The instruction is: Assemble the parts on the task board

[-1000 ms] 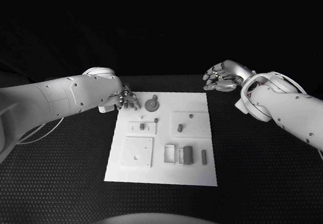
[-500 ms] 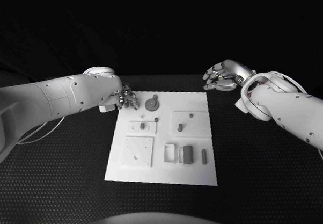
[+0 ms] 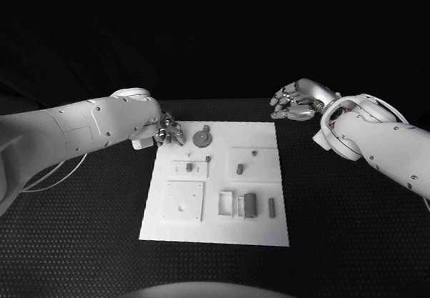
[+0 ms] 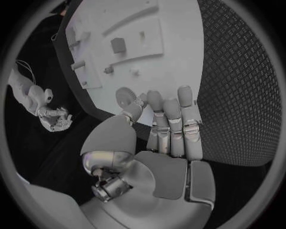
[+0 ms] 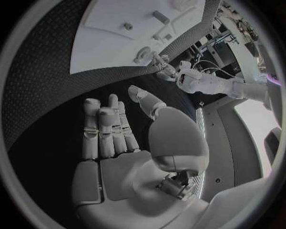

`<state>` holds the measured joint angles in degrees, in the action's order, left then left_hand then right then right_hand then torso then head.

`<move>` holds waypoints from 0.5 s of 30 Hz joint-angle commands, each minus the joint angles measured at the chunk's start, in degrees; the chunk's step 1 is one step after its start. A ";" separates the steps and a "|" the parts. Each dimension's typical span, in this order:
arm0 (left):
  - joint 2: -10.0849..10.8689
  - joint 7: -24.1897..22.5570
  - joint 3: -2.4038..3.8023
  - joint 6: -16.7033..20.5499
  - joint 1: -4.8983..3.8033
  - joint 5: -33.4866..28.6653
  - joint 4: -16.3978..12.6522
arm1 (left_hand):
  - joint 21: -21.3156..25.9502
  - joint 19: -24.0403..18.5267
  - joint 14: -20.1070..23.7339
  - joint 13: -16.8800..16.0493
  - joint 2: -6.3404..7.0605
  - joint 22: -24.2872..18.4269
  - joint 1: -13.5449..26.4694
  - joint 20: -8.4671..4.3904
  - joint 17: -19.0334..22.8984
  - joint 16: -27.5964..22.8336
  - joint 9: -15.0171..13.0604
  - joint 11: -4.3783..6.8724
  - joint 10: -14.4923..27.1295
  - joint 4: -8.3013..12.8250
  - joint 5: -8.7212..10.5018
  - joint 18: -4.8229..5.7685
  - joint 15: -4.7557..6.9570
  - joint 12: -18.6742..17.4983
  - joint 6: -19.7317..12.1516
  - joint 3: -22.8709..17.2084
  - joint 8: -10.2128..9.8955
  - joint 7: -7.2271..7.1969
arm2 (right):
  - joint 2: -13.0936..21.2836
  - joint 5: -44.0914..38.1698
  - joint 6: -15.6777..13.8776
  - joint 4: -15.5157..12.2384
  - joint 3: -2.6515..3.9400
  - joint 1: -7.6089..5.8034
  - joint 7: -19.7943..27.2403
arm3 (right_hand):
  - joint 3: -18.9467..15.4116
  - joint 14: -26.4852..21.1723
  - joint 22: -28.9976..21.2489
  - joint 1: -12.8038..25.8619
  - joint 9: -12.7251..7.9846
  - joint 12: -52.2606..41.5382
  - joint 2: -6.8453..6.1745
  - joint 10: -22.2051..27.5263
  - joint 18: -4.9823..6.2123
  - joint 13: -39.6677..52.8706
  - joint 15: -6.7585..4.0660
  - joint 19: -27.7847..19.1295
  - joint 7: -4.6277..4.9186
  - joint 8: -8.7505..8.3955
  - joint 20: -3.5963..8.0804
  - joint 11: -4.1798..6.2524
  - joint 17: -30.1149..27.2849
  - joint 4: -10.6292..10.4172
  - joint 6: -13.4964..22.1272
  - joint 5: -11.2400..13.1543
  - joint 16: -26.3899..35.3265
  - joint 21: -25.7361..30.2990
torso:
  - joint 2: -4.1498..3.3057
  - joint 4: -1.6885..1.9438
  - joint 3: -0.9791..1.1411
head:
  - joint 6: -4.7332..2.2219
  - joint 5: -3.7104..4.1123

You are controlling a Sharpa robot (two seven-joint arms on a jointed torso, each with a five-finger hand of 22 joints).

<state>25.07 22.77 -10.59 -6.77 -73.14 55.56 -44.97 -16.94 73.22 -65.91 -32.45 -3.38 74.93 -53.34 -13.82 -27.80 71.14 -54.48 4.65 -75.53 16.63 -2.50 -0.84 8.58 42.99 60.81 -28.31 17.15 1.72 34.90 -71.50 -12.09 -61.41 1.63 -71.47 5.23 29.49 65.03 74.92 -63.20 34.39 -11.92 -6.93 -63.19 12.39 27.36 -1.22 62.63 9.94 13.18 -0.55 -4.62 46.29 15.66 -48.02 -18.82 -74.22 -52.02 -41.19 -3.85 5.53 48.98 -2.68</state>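
White task board (image 3: pixel 216 221), grey parts (image 3: pixel 249 204), black textured table (image 3: pixel 349 249)

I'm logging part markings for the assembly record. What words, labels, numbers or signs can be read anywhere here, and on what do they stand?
None: no text can be read on the task board, its parts, the left hand, the right hand or the table.
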 commanded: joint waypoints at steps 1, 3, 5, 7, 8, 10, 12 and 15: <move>0.56 -0.59 0.02 -0.37 -0.04 -2.51 -0.76 | -0.59 0.65 -0.24 0.06 -0.23 1.37 -1.00 -0.06 0.09 0.46 -0.26 -1.43 4.28 0.01 -0.26 0.84 0.20 0.50 2.26 -0.67 0.37 1.03 | 0.06 0.00 0.70 0.00 0.03 0.01 0.20 | -0.16 -0.51 1.00 0.35 0.09 0.33 0.24 -0.75 2.61 0.06 0.01 -0.06 0.99 0.39 0.54 -0.53 -0.08 -0.30 0.66 -0.37 -0.22 -0.04 | 0.01 0.02 -0.01 | 0.06 0.02; 1.16 -0.37 0.04 -0.49 -0.05 -3.66 -1.47 | -0.81 0.82 -0.40 0.06 -0.12 1.39 -1.15 -0.14 0.13 0.66 -0.34 -1.32 4.07 0.01 -0.26 0.83 0.31 0.65 2.49 -1.11 0.45 0.93 | 0.16 0.00 0.71 -0.01 0.03 0.01 0.19 | -0.16 -0.51 1.00 0.36 0.09 0.33 0.24 -0.75 2.61 0.06 0.01 -0.06 0.99 0.39 0.54 -0.53 -0.08 -0.31 0.66 -0.36 -0.23 -0.04 | 0.03 0.03 -0.01 | 0.08 0.03; 2.02 0.10 0.06 -0.98 -0.07 -4.84 -2.57 | -1.09 1.06 -0.63 0.05 0.04 1.40 -1.49 -0.26 0.18 0.93 -0.44 -1.17 3.80 0.00 -0.27 0.81 0.46 0.84 2.80 -1.87 0.56 0.78 | 0.27 0.00 0.72 -0.03 0.03 0.01 0.16 | -0.16 -0.51 1.00 0.36 0.09 0.33 0.25 -0.75 2.61 0.07 0.01 -0.06 0.99 0.39 0.54 -0.53 -0.08 -0.31 0.66 -0.37 -0.23 -0.04 | 0.06 0.08 -0.02 | 0.11 0.03; 3.22 0.72 0.10 -1.07 -0.12 -5.86 -4.28 | -1.45 1.30 -0.90 0.06 0.24 1.40 -1.72 -0.37 0.24 1.28 -0.52 -1.00 3.45 -0.08 -0.30 0.84 0.63 1.08 3.19 -3.15 0.65 0.61 | 0.37 0.00 0.73 -0.02 0.03 0.01 0.15 | -0.16 -0.51 1.00 0.37 0.09 0.34 0.24 -0.75 2.61 0.07 0.01 -0.06 0.99 0.39 0.54 -0.53 -0.08 -0.32 0.66 -0.37 -0.23 -0.04 | 0.04 0.11 -0.04 | 0.11 0.03; 3.87 0.95 0.14 -1.06 -0.16 -6.25 -5.22 | -1.64 1.33 -1.00 0.08 0.41 1.41 -1.61 -0.40 0.28 1.48 -0.53 -0.93 3.30 -0.06 -0.31 0.84 0.67 1.20 3.39 -3.71 0.67 0.53 | 0.40 0.00 0.73 -0.03 0.03 0.01 0.13 | -0.16 -0.51 1.00 0.37 0.09 0.34 0.24 -0.75 2.61 0.07 0.01 -0.06 0.98 0.39 0.54 -0.53 -0.08 -0.32 0.66 -0.37 -0.23 -0.04 | 0.05 0.12 -0.06 | 0.10 0.05; 5.04 1.39 0.20 -0.86 -0.30 -7.20 -6.94 | -1.85 1.34 -1.10 0.10 0.51 1.42 -1.52 -0.44 0.32 1.69 -0.55 -0.85 3.14 -0.02 -0.35 0.84 0.71 1.33 3.60 -4.24 0.70 0.45 | 0.47 0.00 0.71 0.05 0.03 0.01 0.10 | -0.16 -0.51 1.00 0.38 0.09 0.34 0.24 -0.75 2.61 0.07 0.01 -0.06 0.98 0.39 0.54 -0.53 -0.09 -0.33 0.66 -0.37 -0.23 -0.04 | 0.07 0.14 -0.07 | 0.12 0.08; 6.35 1.77 0.27 -0.25 -0.46 -8.36 -8.98 | -2.03 1.36 -1.16 0.12 0.62 1.43 -1.46 -0.48 0.34 1.87 -0.56 -0.79 3.02 0.00 -0.37 0.84 0.75 1.43 3.78 -4.63 0.71 0.38 | 0.51 0.00 0.72 0.08 0.03 0.01 0.09 | -0.16 -0.51 1.00 0.39 0.09 0.34 0.24 -0.75 2.61 0.07 0.01 -0.06 0.98 0.39 0.54 -0.53 -0.09 -0.34 0.66 -0.37 -0.23 -0.03 | 0.09 0.17 -0.07 | 0.11 0.00; 8.26 2.18 0.28 1.53 -0.67 -9.45 -12.07 | -2.25 1.40 -1.23 0.15 0.69 1.43 -1.45 -0.55 0.40 2.03 -0.56 -0.71 2.89 0.03 -0.43 0.84 0.82 1.53 3.96 -5.10 0.72 0.31 | 0.62 0.00 0.71 0.16 0.03 0.01 0.08 | -0.16 -0.51 1.00 0.40 0.09 0.34 0.23 -0.75 2.61 0.07 0.01 -0.06 0.98 0.39 0.54 -0.53 -0.09 -0.35 0.66 -0.36 -0.23 -0.03 | 0.09 0.23 -0.09 | 0.08 -0.03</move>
<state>33.08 23.91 -10.35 -6.63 -73.70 49.49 -56.17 -18.95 74.25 -66.82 -32.39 -2.72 74.92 -54.30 -14.41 -27.44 73.00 -54.80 4.61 -75.49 15.02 -2.58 -0.83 9.30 44.32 60.82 -30.82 17.66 1.72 35.46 -71.49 -11.99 -61.28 1.63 -71.47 5.17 29.32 64.79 74.92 -63.20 34.39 -11.92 -6.93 -63.18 12.39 27.36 -1.22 62.53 9.85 13.18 -0.23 -4.63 46.29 15.49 -47.92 -18.82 -74.22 -52.02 -41.11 -3.69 5.45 49.10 -2.67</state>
